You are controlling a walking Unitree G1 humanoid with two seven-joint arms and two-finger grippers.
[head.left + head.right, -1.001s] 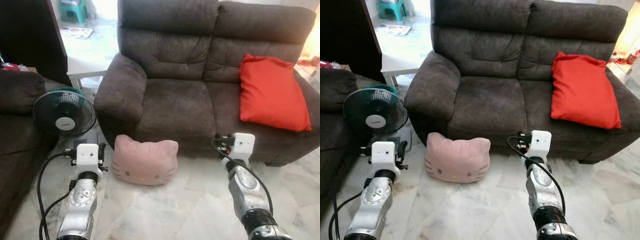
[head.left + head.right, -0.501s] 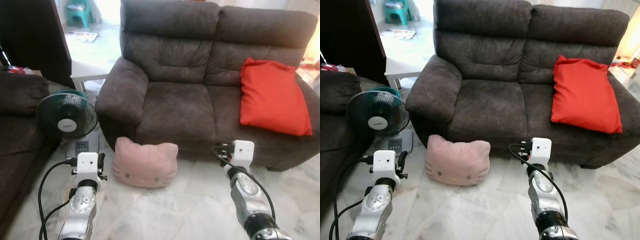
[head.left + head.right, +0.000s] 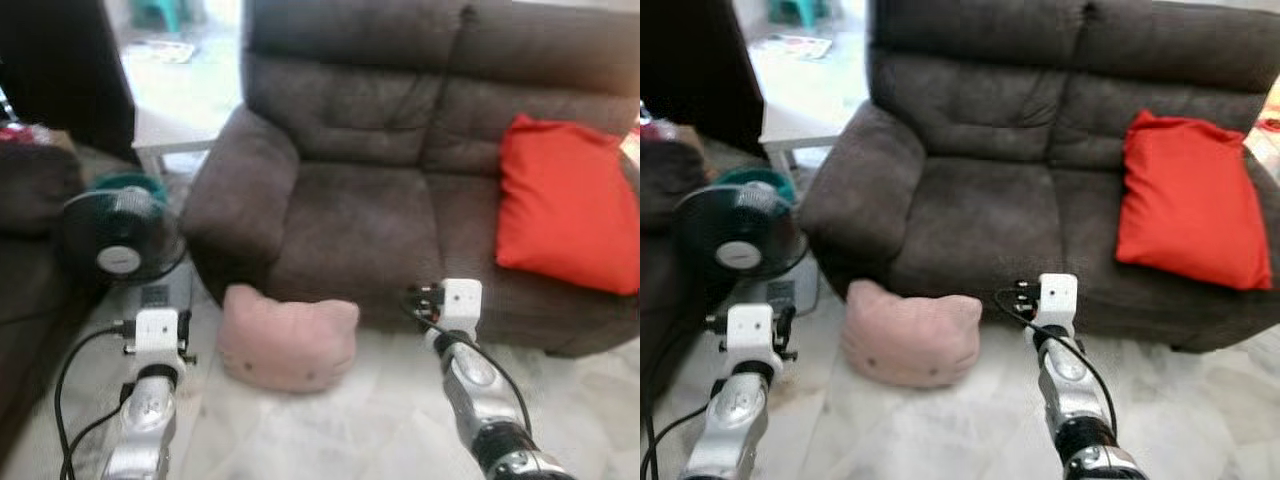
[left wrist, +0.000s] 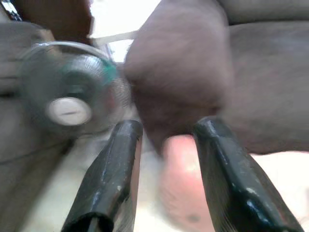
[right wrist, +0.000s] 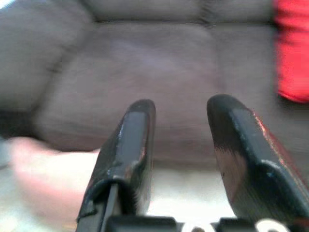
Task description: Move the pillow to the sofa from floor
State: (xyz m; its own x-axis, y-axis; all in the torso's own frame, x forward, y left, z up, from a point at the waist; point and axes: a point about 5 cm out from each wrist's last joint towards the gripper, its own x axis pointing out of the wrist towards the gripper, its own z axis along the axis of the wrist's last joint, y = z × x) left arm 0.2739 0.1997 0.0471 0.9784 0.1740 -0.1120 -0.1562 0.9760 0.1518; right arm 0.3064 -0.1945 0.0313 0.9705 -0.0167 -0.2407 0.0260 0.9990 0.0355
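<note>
Since a moment ago the whole view has swung a little and blurred — the camera moving, not the furniture — and both arms have dropped slightly lower in the picture. The pink cat-face pillow (image 3: 288, 338) sits on the pale floor (image 3: 390, 420), leaning against the front of the brown sofa (image 3: 370, 200) below its left-hand seat. The left gripper (image 4: 164, 140) hangs just left of the pillow with its fingers spread apart; the right gripper (image 5: 178, 116) hovers before the sofa's front edge, right of the pillow, fingers likewise parted. On the sofa's right seat rests a red cushion (image 3: 565, 215). A standing fan (image 3: 118, 235) is beside the sofa's left armrest.
</note>
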